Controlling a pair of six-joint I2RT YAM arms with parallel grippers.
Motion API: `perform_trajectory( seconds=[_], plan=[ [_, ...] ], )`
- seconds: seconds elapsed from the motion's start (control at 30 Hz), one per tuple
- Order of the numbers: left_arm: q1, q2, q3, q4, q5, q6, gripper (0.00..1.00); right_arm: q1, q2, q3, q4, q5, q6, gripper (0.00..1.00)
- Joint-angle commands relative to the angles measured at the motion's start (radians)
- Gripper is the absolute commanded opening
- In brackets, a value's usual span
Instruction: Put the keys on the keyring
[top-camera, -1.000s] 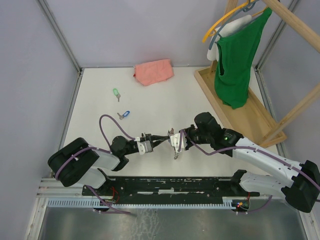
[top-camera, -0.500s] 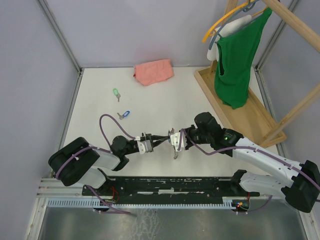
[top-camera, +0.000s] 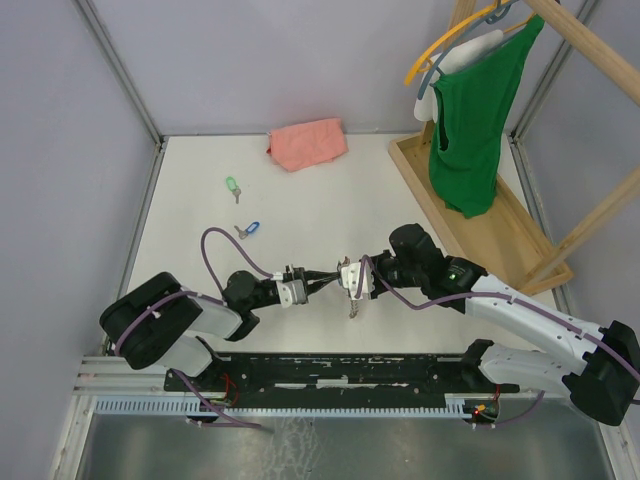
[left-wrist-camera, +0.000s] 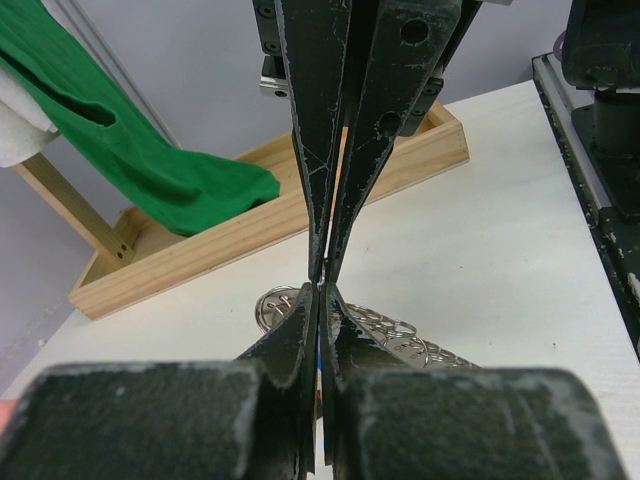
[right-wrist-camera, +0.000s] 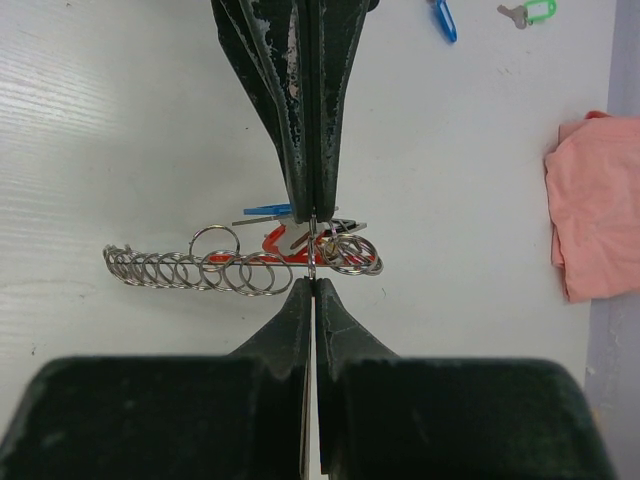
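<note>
Both my grippers are squeezed fully shut and meet tip to tip above the table (top-camera: 330, 200), near its front edge. My right gripper (top-camera: 346, 279) pinches the keyring (right-wrist-camera: 240, 265), a string of linked silver rings trailing away from the pinch, with something red and something blue already caught among them. My left gripper (top-camera: 322, 279) presses in from the opposite side at the same spot. Whether it has wire between its fingertips or only butts against the ring, I cannot tell.

The loose keys are well apart from this pinch, further out on the table and to the left. The blue key (top-camera: 249, 229) is the nearer one and lies slantwise, its blade pointing left. The green key (top-camera: 232, 185) sits beyond it, its blade pointing back towards me. Both are on my left arm's side, so I judge that the left gripper should let go and fetch the blue key while the right holds the ring.
</note>
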Motion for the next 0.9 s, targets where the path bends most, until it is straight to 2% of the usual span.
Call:
perform_trajectory(
  seconds=[0.0, 0.87],
  plan=[
    [-0.012, 0.014, 0.036, 0.199, -0.006, -0.014, 0.03, 0.010, -0.024, 0.029, 0.090, -0.085, 0.016, 0.01],
    [-0.022, 0.029, 0.044, 0.200, -0.015, -0.046, 0.03, 0.012, -0.032, 0.015, 0.159, -0.120, 0.053, 0.01]
  ],
)
